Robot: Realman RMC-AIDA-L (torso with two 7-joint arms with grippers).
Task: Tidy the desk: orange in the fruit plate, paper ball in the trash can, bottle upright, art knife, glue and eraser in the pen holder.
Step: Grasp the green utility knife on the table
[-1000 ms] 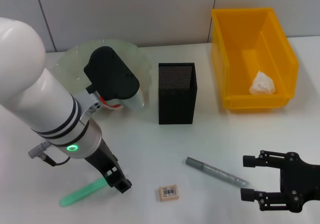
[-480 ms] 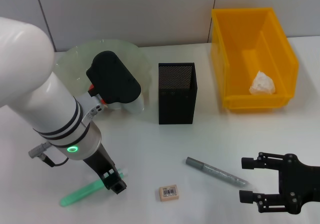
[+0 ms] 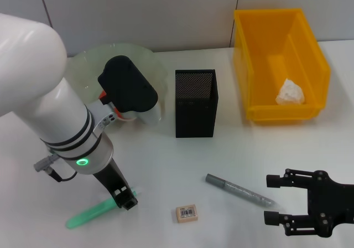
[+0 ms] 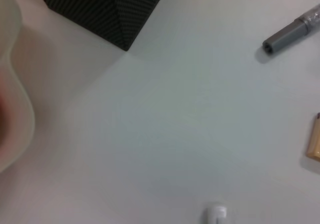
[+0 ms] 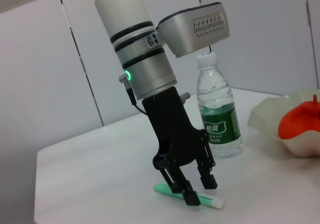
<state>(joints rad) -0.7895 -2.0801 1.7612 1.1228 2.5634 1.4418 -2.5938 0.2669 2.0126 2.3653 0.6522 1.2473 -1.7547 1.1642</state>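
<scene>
Reaching down to the white table (image 3: 166, 165), the left gripper (image 5: 192, 186) has its fingers spread on both sides of a green glue stick (image 3: 91, 213) that lies flat (the fingertips are close to it, but I cannot tell if they touch it). The bottle (image 5: 217, 116) stands upright behind this arm. The orange (image 5: 298, 121) is in the fruit plate (image 3: 141, 60), and the paper ball (image 3: 290, 92) lies in the trash can (image 3: 318, 60). The pen holder (image 3: 196, 103) stands between the plate and the can. The eraser (image 3: 186, 213) and the grey art knife (image 3: 239, 189) lie on the table in front of it. The right gripper (image 3: 274, 199) is near the knife's end, jaws spread and holding nothing.
</scene>
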